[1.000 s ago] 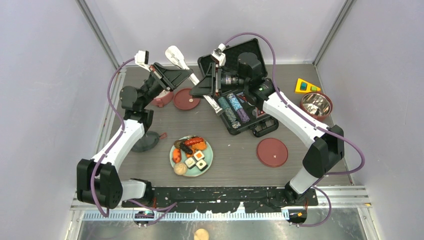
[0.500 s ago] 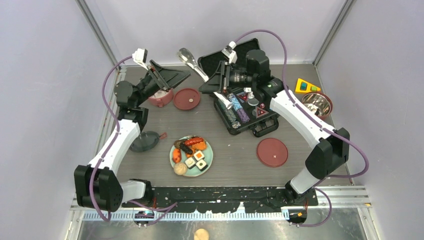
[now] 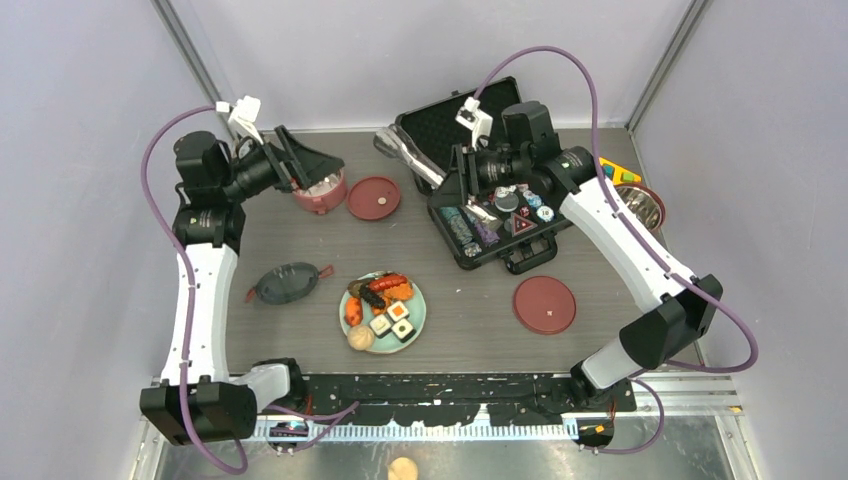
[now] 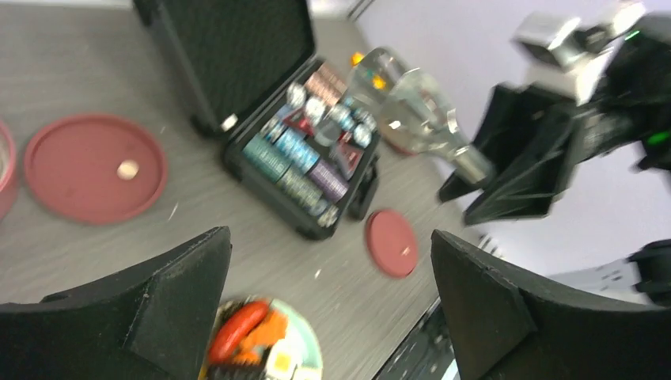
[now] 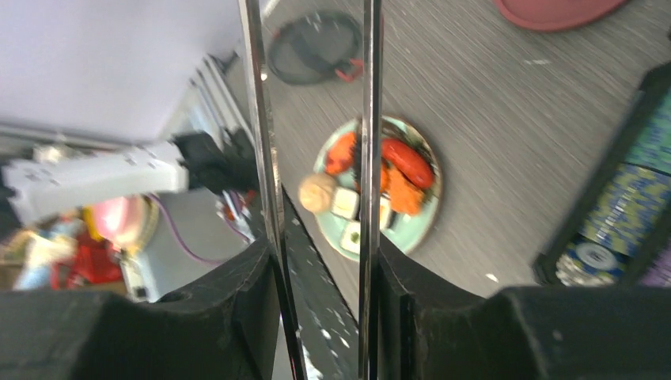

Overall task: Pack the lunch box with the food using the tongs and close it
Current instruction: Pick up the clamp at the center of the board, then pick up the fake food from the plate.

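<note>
Tongs (image 3: 410,160) clamped in right gripper (image 3: 462,182), arms apart, empty; food (image 3: 382,305) close together on plate (image 3: 419,318)

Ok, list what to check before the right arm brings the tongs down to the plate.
1. Tongs gripped by right gripper: ok, both arms sit between its fingers.
2. Tong arms apart: ok.
3. Left gripper clear: ok, open and empty, by the maroon bowl.
4. Food exposed on the plate: ok.
5. Bowl empty: cannot tell, the left gripper hides it.
</note>
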Controlling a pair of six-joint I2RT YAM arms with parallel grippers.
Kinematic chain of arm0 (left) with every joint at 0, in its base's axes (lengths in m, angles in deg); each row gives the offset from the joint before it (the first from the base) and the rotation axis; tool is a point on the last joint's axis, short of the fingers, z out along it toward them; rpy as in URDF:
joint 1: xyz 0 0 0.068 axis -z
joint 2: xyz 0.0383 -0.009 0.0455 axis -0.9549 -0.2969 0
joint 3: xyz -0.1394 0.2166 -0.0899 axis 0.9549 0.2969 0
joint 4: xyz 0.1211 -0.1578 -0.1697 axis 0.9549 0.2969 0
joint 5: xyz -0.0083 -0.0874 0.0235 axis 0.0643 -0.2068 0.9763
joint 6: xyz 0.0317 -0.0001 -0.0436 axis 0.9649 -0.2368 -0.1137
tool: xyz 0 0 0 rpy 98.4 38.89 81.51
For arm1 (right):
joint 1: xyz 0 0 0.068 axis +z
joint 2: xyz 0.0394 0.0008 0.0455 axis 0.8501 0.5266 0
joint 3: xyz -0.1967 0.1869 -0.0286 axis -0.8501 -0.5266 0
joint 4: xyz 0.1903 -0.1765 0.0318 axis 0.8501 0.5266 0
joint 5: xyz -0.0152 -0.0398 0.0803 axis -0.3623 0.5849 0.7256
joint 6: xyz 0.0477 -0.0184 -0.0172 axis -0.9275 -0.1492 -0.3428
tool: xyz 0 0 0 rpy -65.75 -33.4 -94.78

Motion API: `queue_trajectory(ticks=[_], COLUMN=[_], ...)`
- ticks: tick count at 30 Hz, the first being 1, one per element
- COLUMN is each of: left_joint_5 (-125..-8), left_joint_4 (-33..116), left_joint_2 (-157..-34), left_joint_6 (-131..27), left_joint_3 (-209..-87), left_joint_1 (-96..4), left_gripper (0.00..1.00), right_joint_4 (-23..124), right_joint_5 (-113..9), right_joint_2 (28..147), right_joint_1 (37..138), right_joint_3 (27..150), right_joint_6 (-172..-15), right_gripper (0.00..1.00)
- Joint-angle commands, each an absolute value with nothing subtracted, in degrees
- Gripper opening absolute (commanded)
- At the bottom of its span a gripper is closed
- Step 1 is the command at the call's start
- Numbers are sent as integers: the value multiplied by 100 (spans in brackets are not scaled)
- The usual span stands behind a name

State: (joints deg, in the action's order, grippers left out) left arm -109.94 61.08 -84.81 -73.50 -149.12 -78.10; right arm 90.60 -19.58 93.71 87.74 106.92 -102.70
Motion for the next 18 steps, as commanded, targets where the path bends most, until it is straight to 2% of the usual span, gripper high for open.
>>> queue_trajectory(ticks=[1,7,18], left_joint_5=[-10352,-9989,-10001], left_joint_4=[8599,8774,8380], left_joint_2=[-8369,-8338,-8339], left_joint_6=[-5008,-4710,-5283], left_joint_3=[-15151,-14908,-14635], left_joint_1=[-7819,-7818,-8292], left_gripper=[100,100,100], right_joint_4=[10495,11361,10925], right_joint_5=[-2196,-2654,-3714], right_joint_2=[9069,8990,8843], right_joint_1=[8815,9098,10033], right_joint_3=[11023,10853,9877], right_joint_6=[-8356,-7231,-7024], right_gripper=[46,47,47])
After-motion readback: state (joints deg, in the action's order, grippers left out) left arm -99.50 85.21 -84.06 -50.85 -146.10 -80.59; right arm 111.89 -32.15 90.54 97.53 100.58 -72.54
